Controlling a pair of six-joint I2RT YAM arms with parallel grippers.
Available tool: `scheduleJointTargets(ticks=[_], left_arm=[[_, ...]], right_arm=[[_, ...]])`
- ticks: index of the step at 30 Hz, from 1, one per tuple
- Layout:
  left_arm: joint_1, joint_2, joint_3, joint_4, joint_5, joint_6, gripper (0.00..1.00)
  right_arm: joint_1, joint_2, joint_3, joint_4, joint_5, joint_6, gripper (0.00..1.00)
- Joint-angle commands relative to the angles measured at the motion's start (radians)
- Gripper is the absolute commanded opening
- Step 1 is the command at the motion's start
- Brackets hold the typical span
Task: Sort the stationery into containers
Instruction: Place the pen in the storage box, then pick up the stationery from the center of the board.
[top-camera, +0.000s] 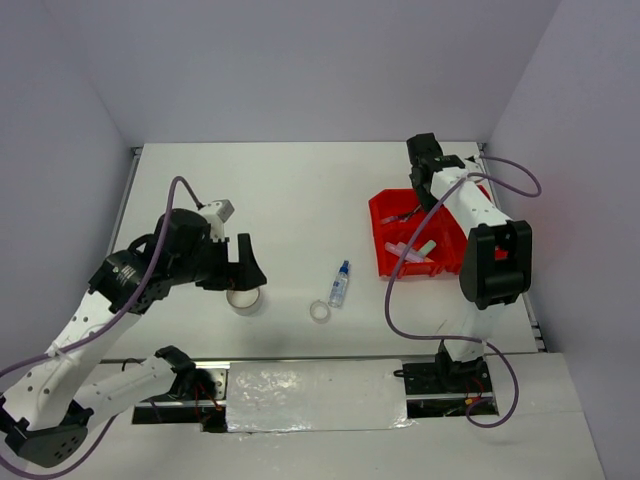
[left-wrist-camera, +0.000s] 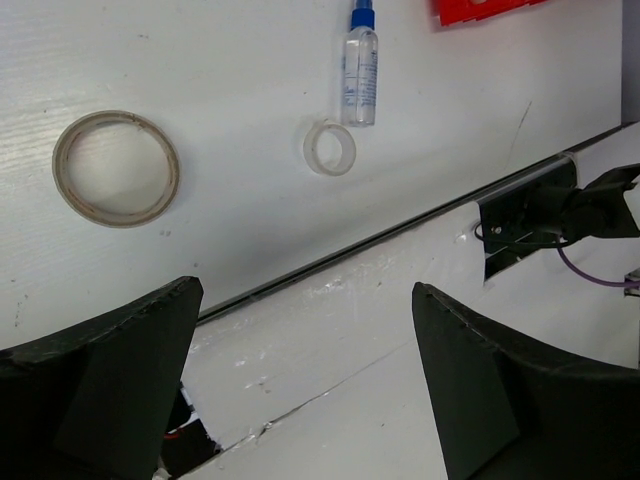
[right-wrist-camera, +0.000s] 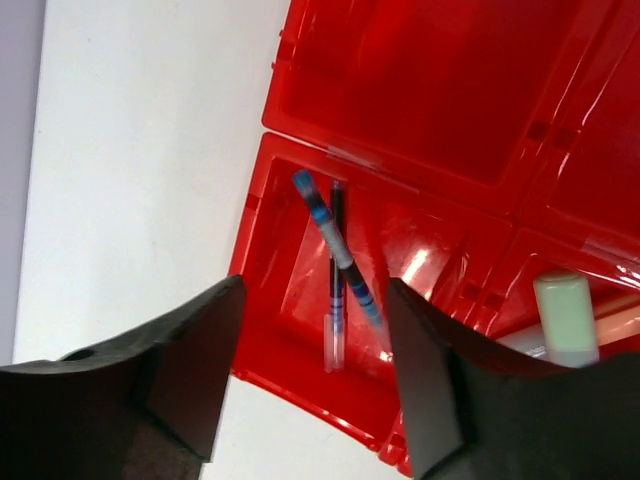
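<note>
The red tray (top-camera: 448, 262) stands at the right of the table. My right gripper (right-wrist-camera: 315, 290) hangs open over its far left compartment (right-wrist-camera: 290, 300). Two thin pens lie below the jaws: a dark pen (right-wrist-camera: 336, 215) lying flat, and a blue-banded pen (right-wrist-camera: 338, 250), blurred and slanted across it. Pastel erasers and markers (top-camera: 415, 250) fill a near compartment, and one pale green marker (right-wrist-camera: 566, 315) shows in the right wrist view. My left gripper (top-camera: 245, 268) is wide open and holds nothing, high above the table. The blue-capped bottle (top-camera: 340, 284) and the small clear tape ring (top-camera: 320, 311) lie mid-table.
The table's metal front rail (left-wrist-camera: 400, 230) runs under my left gripper (left-wrist-camera: 307, 290), with the right arm's base and purple cable (left-wrist-camera: 590, 270) beyond it. The beige roll (left-wrist-camera: 60, 160), clear ring (left-wrist-camera: 312, 155) and bottle (left-wrist-camera: 360, 75) lie in a row. Walls close in on three sides.
</note>
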Motion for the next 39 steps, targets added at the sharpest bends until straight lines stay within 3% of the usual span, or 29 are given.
scheduleJointTargets(ticks=[1,5,10,13,15,17,20,24,28,32,39], left_arm=[[-0.003,0.024,0.029,0.018,0.022,0.044,0.99],[-0.002,0.053,0.055,0.024,0.005,0.042,0.99],[-0.003,0.1,0.07,0.009,-0.07,0.01,0.99],[-0.003,0.129,0.057,0.026,-0.099,-0.018,0.99],[-0.002,0.13,0.051,0.029,-0.143,-0.065,0.99],[0.0,0.138,0.046,0.006,-0.235,-0.099,0.99],[0.009,0.164,0.024,0.026,-0.225,-0.108,0.99],[0.011,0.202,0.018,0.052,-0.194,-0.104,0.99],[0.012,0.215,0.047,0.052,-0.231,-0.102,0.99],[0.012,0.228,0.08,0.047,-0.203,-0.058,0.99],[0.012,0.203,0.006,0.069,-0.117,-0.018,0.99]], right_arm=[[-0.006,-0.016,0.021,-0.006,-0.012,-0.007,0.69],[-0.002,-0.051,0.048,0.072,-0.056,-0.115,0.74],[0.065,-0.152,0.123,0.12,-0.118,-0.456,0.76],[0.128,-0.25,0.057,0.186,-0.297,-0.652,0.75],[0.207,-0.292,0.028,0.143,-0.3,-0.695,0.76],[0.275,-0.325,0.005,0.012,-0.221,-0.653,0.79],[0.39,-0.365,-0.058,-0.122,-0.197,-0.536,0.82],[0.549,-0.466,-0.222,-0.129,-0.231,-0.413,0.84],[0.646,-0.464,-0.276,-0.13,-0.26,-0.337,0.83],[0.68,-0.37,-0.291,-0.124,-0.29,-0.327,0.82],[0.682,-0.212,-0.343,-0.023,-0.342,-0.293,0.77]])
